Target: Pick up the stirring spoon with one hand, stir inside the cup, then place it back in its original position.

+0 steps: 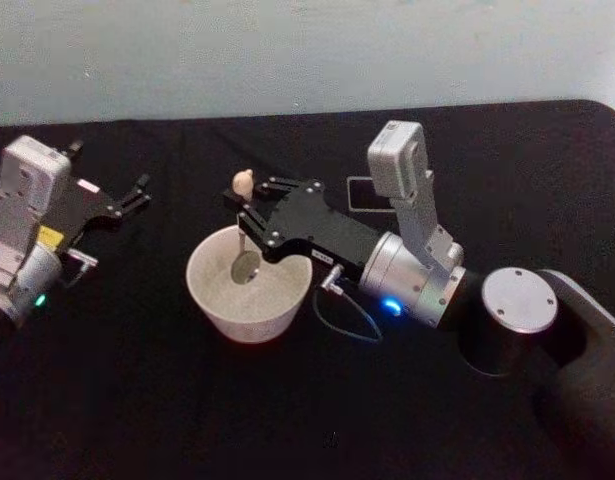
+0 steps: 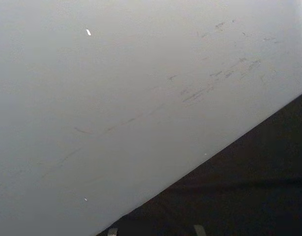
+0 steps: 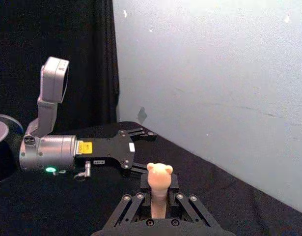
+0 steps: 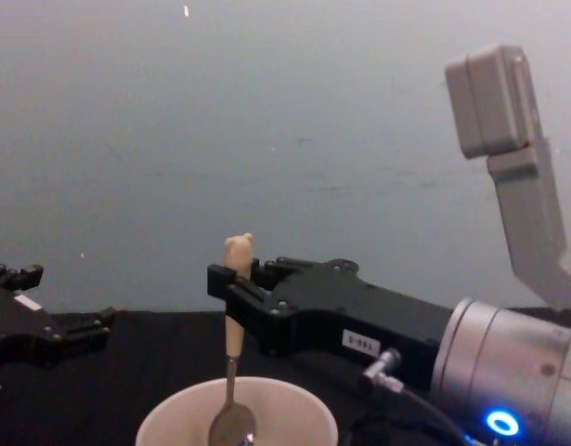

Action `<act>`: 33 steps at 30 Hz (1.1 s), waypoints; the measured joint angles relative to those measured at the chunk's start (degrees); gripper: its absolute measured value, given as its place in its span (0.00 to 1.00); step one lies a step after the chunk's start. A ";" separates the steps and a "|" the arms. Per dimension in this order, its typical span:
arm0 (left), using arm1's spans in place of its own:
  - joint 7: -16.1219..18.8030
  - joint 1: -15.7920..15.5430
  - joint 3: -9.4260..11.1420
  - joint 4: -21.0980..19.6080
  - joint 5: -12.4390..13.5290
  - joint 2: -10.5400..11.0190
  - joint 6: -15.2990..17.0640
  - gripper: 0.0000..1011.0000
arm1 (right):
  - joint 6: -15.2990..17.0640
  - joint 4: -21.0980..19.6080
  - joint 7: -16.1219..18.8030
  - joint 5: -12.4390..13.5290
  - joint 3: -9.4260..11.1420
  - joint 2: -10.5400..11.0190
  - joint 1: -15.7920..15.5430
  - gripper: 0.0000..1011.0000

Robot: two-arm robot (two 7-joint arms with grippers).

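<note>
The cup (image 1: 251,322) stands left of centre on the black cloth, wide and cream inside. The stirring spoon (image 1: 243,184) stands upright, its bear head above the cup and its oval bowl (image 4: 231,429) down inside the cup (image 4: 174,420). My right gripper (image 1: 249,211) reaches in from the right above the cup's far rim, shut on the spoon's handle just under the bear head (image 3: 159,172). The chest view shows the same grip (image 4: 237,290). My left gripper (image 1: 110,168) is parked at the table's left edge, open with nothing in it.
A dark square holder (image 1: 362,194) sits behind the right arm's wrist. A thin cable (image 1: 347,322) loops from the right wrist onto the cloth beside the cup. A pale wall (image 4: 285,139) rises behind the table.
</note>
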 joint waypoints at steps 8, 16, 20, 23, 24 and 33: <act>0.00 0.00 0.00 0.00 0.00 0.00 0.00 0.99 | -1.72 1.49 -0.86 -2.20 0.35 -1.05 -0.19 0.19; 0.00 0.00 0.00 0.00 0.00 0.00 0.00 0.99 | -2.02 2.38 -1.02 -3.36 0.77 -1.69 -0.31 0.19; 0.00 0.00 0.00 0.00 0.00 0.00 0.00 0.99 | -1.87 2.75 -1.00 -3.59 1.01 -1.86 -0.38 0.19; 0.00 0.00 0.00 0.00 0.00 0.00 0.00 0.99 | -1.71 2.80 -0.93 -3.75 1.26 -1.90 -0.52 0.19; 0.00 0.00 0.00 0.00 0.00 0.00 0.00 0.99 | -1.69 2.80 -0.90 -3.75 1.31 -1.90 -0.55 0.19; 0.00 0.00 0.00 0.00 0.00 0.00 0.00 0.99 | -1.31 1.34 -0.52 -3.58 2.14 -1.00 -1.63 0.19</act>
